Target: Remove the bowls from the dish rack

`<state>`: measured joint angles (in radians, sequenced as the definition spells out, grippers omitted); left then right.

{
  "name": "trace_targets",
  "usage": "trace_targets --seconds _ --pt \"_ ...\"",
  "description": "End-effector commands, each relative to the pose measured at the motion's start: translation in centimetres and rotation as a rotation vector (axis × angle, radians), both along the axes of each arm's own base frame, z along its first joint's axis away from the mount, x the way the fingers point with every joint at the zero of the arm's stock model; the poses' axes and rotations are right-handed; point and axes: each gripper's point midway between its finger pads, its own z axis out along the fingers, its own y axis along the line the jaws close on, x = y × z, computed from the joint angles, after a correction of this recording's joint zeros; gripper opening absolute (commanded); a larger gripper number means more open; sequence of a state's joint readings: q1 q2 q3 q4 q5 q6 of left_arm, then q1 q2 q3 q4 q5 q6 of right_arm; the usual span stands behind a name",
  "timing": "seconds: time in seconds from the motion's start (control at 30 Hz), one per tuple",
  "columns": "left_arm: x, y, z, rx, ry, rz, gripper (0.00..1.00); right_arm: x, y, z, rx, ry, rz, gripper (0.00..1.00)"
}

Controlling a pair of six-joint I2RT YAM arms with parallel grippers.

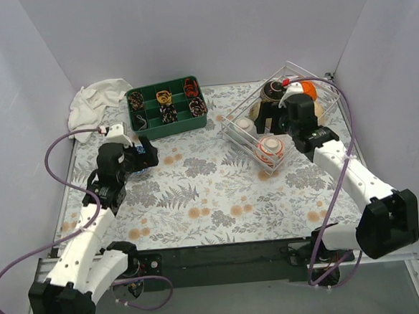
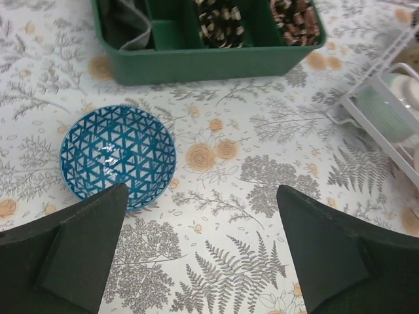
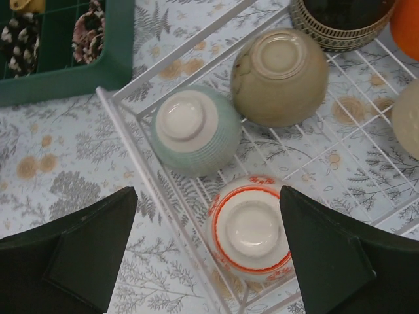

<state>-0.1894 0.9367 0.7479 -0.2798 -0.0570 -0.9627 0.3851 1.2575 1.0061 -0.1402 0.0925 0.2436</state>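
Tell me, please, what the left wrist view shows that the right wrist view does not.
Only the left wrist view shows the blue patterned bowl, upright on the table cover. Only the right wrist view clearly shows the tan bowl, upside down, and the dark patterned bowl beyond it. Both show the green tray, the dish rack and what looks like the same pale green bowl inside it.

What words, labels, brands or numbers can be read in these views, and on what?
None can be read. The blue bowl, the red-rimmed bowl in the dish rack, the green tray and the table cover bear only patterns, no lettering.
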Motion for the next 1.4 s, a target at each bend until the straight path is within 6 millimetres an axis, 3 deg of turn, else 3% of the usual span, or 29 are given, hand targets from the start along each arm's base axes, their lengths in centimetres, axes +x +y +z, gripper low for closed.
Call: trace_targets --seconds 0.0,0.27,0.33,0.47,0.77,1.37 --pt "-1.8 -0.3 2.9 0.06 -0.197 -0.042 0.98 4.1 -2.7 1.7 0.162 0.025 -0.131 0.99" --pt "-3.1 -1.5 4.2 0.009 -0.315 -0.096 0.98 10.1 -6.0 -1.5 0.398 0.138 -0.297 0.99" --pt "-3.1 -1.9 4.0 -0.001 -0.307 -0.11 0.98 10.8 -6.1 -3.4 0.448 0.191 -0.334 0.99" --pt "-3.2 -2.4 3.8 -0.019 -0.3 -0.131 0.98 12.8 -6.2 -3.8 0.535 0.171 -0.35 0.99" --pt "-3.2 -2.8 3.4 -0.028 -0.286 -0.152 0.98 14.8 -5.6 -5.6 0.66 0.197 -0.402 0.99" --pt "-2.7 -3.6 1.8 -0.022 -0.231 -0.189 0.98 15.5 -7.1 -11.0 0.68 0.25 -0.567 0.99"
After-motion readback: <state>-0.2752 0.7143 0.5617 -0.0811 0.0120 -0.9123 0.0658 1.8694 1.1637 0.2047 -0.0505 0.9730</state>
